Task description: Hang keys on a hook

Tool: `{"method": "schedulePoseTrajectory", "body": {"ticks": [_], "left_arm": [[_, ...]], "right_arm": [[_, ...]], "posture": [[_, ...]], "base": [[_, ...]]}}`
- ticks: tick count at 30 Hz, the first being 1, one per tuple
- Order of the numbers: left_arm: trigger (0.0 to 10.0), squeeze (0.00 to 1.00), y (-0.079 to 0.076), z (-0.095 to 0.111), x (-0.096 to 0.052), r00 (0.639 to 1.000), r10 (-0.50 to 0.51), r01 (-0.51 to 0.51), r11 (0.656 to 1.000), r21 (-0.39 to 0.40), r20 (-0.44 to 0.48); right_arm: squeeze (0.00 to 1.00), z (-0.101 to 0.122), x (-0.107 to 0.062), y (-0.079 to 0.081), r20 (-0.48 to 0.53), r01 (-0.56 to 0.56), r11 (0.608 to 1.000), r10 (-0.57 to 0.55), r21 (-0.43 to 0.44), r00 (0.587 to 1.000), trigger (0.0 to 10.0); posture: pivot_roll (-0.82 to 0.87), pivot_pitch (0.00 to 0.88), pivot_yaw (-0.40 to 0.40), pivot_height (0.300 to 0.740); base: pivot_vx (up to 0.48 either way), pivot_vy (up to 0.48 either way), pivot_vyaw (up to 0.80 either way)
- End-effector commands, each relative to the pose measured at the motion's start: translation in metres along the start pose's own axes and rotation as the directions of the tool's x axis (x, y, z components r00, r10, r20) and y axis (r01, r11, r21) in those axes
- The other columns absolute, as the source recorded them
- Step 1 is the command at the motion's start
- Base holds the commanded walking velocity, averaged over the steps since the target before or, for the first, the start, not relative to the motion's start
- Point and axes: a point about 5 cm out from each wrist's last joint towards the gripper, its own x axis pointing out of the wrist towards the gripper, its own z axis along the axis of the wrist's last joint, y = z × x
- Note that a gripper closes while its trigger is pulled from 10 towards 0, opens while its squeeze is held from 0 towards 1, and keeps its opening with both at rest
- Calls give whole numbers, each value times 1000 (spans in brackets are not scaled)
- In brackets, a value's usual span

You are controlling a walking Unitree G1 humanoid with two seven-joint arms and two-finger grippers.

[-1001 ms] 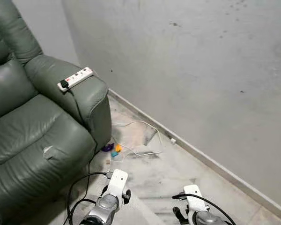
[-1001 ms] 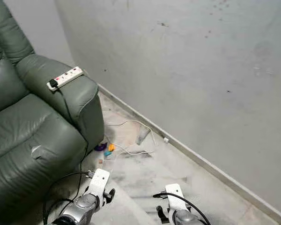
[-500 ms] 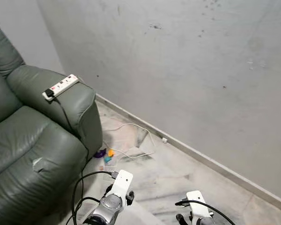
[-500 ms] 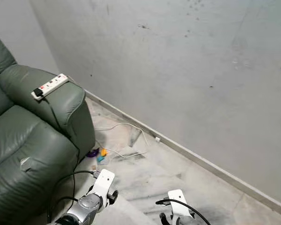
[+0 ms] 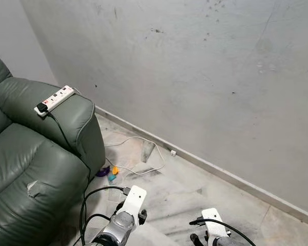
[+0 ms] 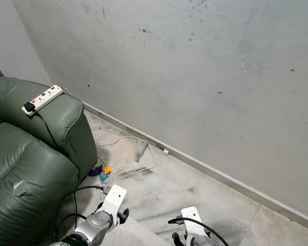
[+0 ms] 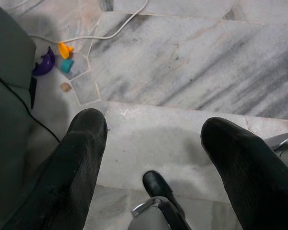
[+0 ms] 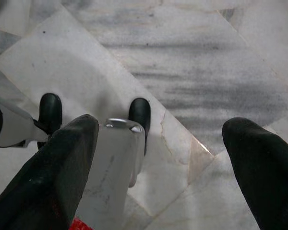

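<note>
I see both arms hanging idle over the grey marble floor (image 5: 185,189), left gripper (image 7: 153,139) and right gripper (image 8: 158,139) fingers wide, empty; green leather armchair (image 5: 36,154) at nine o'clock.

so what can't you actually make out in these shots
- Small coloured bits on the floor by the armchair: too small in the eye views, clearer in the left wrist view, but not enough to tell what they are.
- Power strip on the armrest: sockets too small to read.
- White cable: one end runs behind the armchair.
- Armchair: cut off by the left edge.
</note>
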Motion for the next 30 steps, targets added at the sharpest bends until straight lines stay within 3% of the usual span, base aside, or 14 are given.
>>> {"method": "schedulePoseTrajectory", "body": {"ticks": [1,6,23,26,27,28,30], "left_arm": [[10000,0,-1,1,0,1000,3,-3,1000,21,-1],[10000,0,-1,0,0,1000,-8,8,1000,18,-7],[10000,0,-3,-3,0,999,-30,31,999,35,-43],[10000,0,-3,-4,0,998,-31,32,999,13,-46],[10000,0,-3,-4,0,999,-12,11,1000,-27,-35],[10000,0,-3,-4,0,999,-12,11,1000,-27,-35],[10000,0,-1,-6,-1,997,75,-74,985,-157,-2]], "right_arm": [[0,1,0,1,6,-10,1000,10,-21,1000,10000],[0,0,0,1,0,-7,1000,7,-26,1000,10000],[0,-8,1,8,-37,-1,999,0,-42,999,10000],[0,-10,0,3,-34,18,999,-17,33,999,10000],[0,-9,-1,0,-27,32,995,-30,90,999,10000],[0,-9,-1,0,-27,32,995,-30,90,999,10000],[0,-5,-1,-9,-7,62,977,-62,205,998,10000]], "posture": [[15,36,9,740],[16,35,9,740],[5,38,13,740],[5,41,18,740],[6,43,21,740],[6,43,21,740],[7,45,23,740]], "base": [[0,0,0],[0,0,0],[0,0,-793],[0,0,-788],[0,0,-788],[0,0,-788],[0,0,-788]]}}
